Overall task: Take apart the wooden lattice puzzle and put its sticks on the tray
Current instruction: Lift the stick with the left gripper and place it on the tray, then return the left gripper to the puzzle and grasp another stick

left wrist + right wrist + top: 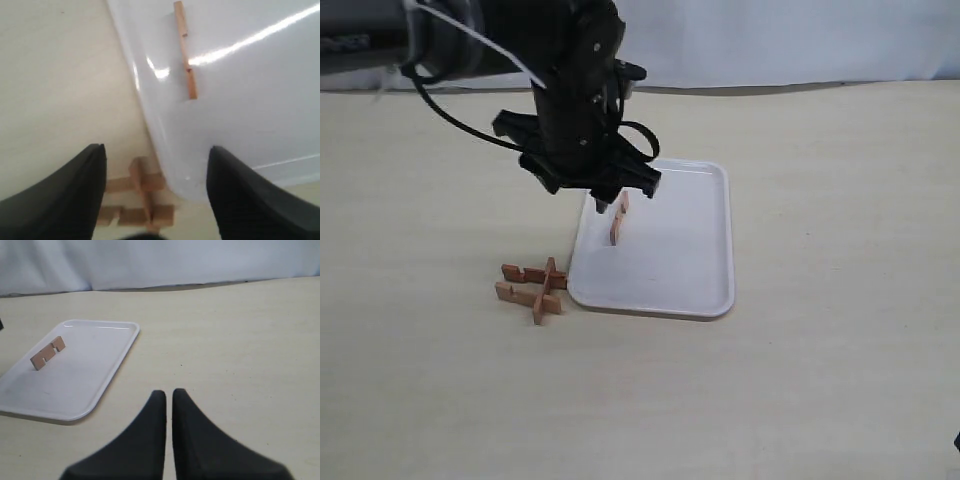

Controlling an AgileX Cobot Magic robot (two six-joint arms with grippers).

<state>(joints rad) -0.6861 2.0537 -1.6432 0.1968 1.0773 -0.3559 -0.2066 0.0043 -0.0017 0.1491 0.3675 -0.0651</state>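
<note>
From the exterior, the left fingers (601,203) hung over the white tray's (705,295) left side, above one notched reddish-brown stick (618,220) standing on edge. The puzzle (532,285), three crossed sticks, lay on the table (800,380) just left of the tray's near corner. The left wrist view showed those fingers spread wide, holding nothing. In the right wrist view, the right fingers (145,440) were nearly together and held nothing.

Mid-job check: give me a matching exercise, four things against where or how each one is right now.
Things:
1 loose stick
2 rest of the lattice puzzle
3 left gripper
4 right gripper

States:
A jaws shut, over bare table
B on the table, beside a corner of the tray
C inside the tray
D jaws open, above the tray

Pairs: 1-C, 2-B, 3-D, 4-A
</note>
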